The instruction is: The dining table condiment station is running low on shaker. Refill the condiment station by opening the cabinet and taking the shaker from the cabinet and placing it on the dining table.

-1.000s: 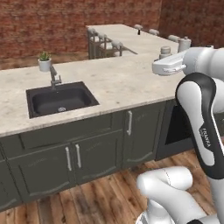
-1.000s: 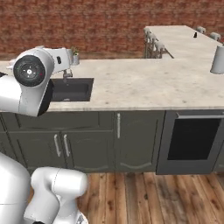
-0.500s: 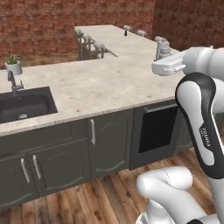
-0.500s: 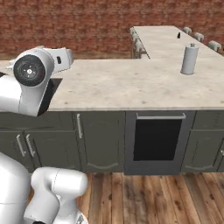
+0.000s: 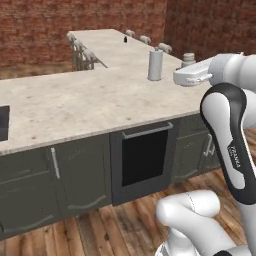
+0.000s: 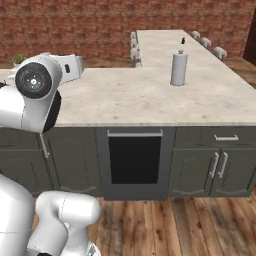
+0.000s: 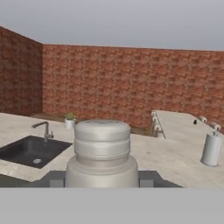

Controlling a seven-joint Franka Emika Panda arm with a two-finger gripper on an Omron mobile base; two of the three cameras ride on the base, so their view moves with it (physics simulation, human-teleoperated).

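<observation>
Arm raised over beige speckled stone bench (image 5: 75,105); gripper (image 7: 101,183) clamps pale grey-white cylindrical shaker (image 7: 102,153). Base has driven right; sink left behind.

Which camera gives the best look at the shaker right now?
The hand view: the shaker sits large and centred, held between the finger tips of the gripper. The left base view catches just its cap behind the hand. The right base view gives no clear look at it.

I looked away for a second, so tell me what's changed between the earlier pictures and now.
The base has driven on: the whole view has slid along the counter, the sink nearly out of the left base view, the dining table and tall grey canister nearer. The shaker stays held between the fingers, still carried above the counter.
</observation>
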